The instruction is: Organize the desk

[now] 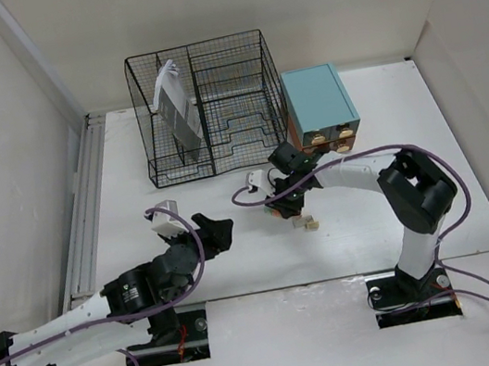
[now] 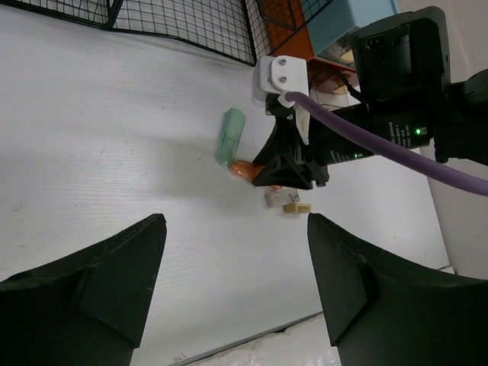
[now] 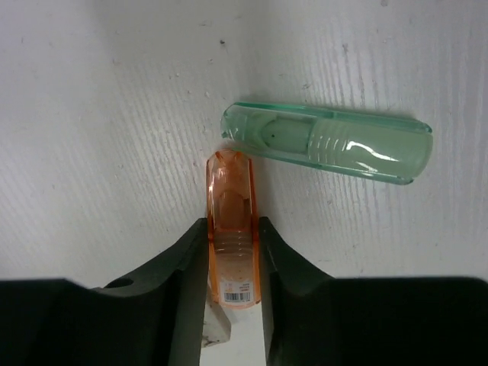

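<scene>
The white desk (image 1: 420, 107) holds a translucent orange case (image 3: 232, 229) with a barcode label, lying flat. My right gripper (image 3: 233, 248) is shut on its sides, low over the desk near the middle (image 1: 283, 201). A translucent green case (image 3: 328, 142) lies just beyond the orange one, touching its tip. Both show in the left wrist view, the green case (image 2: 229, 136) to the left of the orange case (image 2: 244, 169), which sits under the right gripper (image 2: 286, 164). My left gripper (image 2: 236, 219) is open and empty, hovering nearer the front (image 1: 220, 232).
A black wire-mesh organizer (image 1: 213, 104) stands at the back with a grey-white booklet (image 1: 175, 105) in its left slot. A teal drawer box (image 1: 319, 105) stands to its right. Two small erasers (image 1: 307, 222) lie right of the right gripper; they also show in the left wrist view (image 2: 294, 207).
</scene>
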Action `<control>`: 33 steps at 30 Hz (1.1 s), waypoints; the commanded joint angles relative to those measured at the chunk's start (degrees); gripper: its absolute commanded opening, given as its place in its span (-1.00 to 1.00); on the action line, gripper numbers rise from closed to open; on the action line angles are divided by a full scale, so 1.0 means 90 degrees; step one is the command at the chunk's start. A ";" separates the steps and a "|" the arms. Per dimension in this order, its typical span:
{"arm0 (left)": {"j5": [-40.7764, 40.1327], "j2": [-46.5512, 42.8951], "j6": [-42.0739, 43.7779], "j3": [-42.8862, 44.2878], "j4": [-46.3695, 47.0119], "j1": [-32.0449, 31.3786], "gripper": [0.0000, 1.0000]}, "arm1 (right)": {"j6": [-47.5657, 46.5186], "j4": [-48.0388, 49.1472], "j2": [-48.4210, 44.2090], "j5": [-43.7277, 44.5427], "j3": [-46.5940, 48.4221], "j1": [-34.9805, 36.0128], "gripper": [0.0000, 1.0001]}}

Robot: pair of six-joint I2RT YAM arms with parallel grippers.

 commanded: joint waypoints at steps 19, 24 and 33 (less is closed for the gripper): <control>0.0279 0.2716 0.1173 -0.0176 0.2273 0.0187 0.19 | -0.0092 -0.0139 -0.2052 0.0604 0.0552 -0.0967 -1.00; 0.1031 0.4062 0.1817 0.0272 0.3249 0.0851 0.09 | -0.0092 -0.0079 -0.2267 0.1328 0.0629 -0.1505 -1.00; 0.1638 0.5793 0.2521 0.1210 0.4061 0.1272 0.09 | -0.0297 -0.0285 -0.1770 0.1318 0.0913 -0.2063 -1.00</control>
